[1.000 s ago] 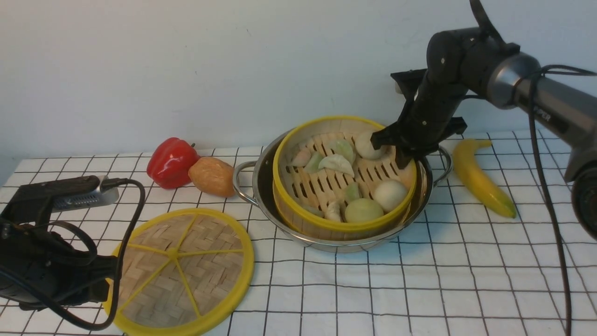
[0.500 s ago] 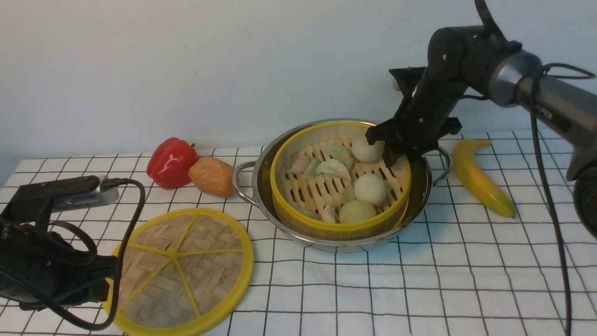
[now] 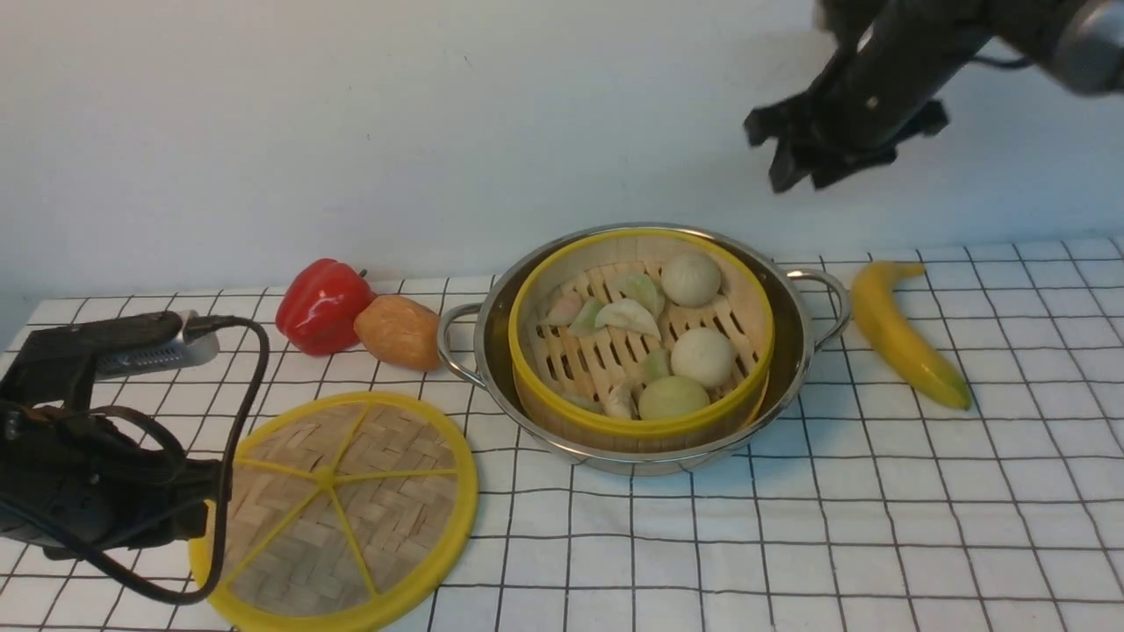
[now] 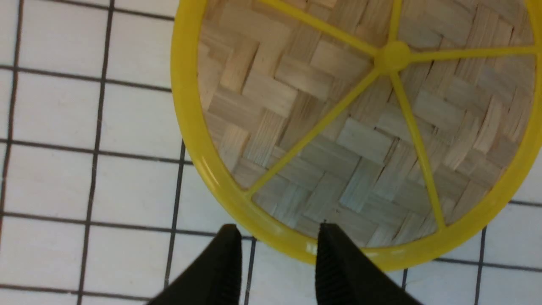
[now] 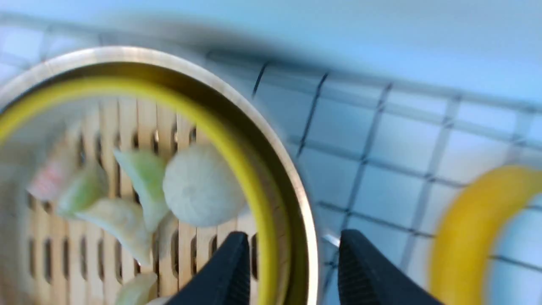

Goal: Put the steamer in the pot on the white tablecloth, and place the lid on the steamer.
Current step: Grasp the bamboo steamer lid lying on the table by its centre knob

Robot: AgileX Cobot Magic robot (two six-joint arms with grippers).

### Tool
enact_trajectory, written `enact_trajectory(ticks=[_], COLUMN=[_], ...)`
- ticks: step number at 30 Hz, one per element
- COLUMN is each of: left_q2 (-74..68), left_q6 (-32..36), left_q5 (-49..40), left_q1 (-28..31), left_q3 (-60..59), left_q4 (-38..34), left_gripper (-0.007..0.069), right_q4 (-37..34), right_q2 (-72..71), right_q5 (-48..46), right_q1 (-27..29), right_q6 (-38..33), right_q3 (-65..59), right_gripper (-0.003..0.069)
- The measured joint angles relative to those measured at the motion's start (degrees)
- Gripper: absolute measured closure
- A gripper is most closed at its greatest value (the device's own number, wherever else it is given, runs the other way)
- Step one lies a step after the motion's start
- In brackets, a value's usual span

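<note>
1. We'd call the first half done. The steamer (image 3: pixel 641 342) sits level down inside the pot (image 3: pixel 788 342) with its toy buns (image 3: pixel 702 356) in it, and the pot stands on the white tablecloth (image 3: pixel 790 527).
2. The right gripper (image 3: pixel 803 167) hangs high above the pot's far right side. Its fingers are apart with nothing in them, well clear of the steamer.
3. The lid (image 3: pixel 342 509) isn't on yet. It lies flat on the cloth, left of the pot and nearer us, not touching it.
4. The left gripper (image 4: pixel 275 231) is at the lid's near edge with its fingers apart. In the wrist view they straddle the yellow rim, but we see no clamp on it.
5. Left to do, by our guess: pinch that rim, lift the lid, carry it over and set it on the steamer. So we're roughly halfway.
</note>
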State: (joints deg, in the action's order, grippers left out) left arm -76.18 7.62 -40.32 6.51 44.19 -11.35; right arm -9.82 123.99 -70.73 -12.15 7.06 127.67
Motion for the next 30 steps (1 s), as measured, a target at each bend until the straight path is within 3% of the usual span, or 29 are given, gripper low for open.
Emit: enact_trajectory(ticks=[4, 6, 9, 12, 16, 21, 30], left_q2=[-0.60, -1.96, -5.22, -8.68, -13.60, -17.95, -20.35], left_q6=[0.58, 1.94, 7.77, 14.19, 17.09, 14.29, 1.19], left_q5=[2.47, 3.76, 5.05, 6.05, 6.28, 6.26, 2.84], left_q1=[0.00, 0.00, -0.25, -2.56, -6.97, -9.22, -9.30], left_q3=[0.00, 0.00, 0.00, 0.75, 5.12, 11.67, 15.02], left_q4=[-1.17, -3.61, -9.48, -14.50, -17.05, -15.96, -1.56], left_gripper=[0.0382, 0.0382, 0.0382, 0.0382, 0.0382, 0.0382, 0.0382], right_q4=[-0.09, -0.09, -0.04, 0.32, -0.32, -0.10, 0.07], right_q2=[-6.86, -11.92, -20.00, -27.71, -39.35, -51.94, -66.02], right_q5=[0.06, 0.20, 0.32, 0.56, 0.72, 0.41, -0.18], right_q1=[2.44, 3.78, 5.37, 5.66, 5.66, 5.66, 5.66], right_q6=[-1.33, -3.09, -5.78, -7.93, -9.94, -12.30, -12.80], right_q3=[0.00, 0.00, 0.00, -2.04, -10.79, -26.06, -48.95], right_gripper=[0.0413, 0.0478, 0.0610, 0.0671, 0.0673, 0.0673, 0.0672])
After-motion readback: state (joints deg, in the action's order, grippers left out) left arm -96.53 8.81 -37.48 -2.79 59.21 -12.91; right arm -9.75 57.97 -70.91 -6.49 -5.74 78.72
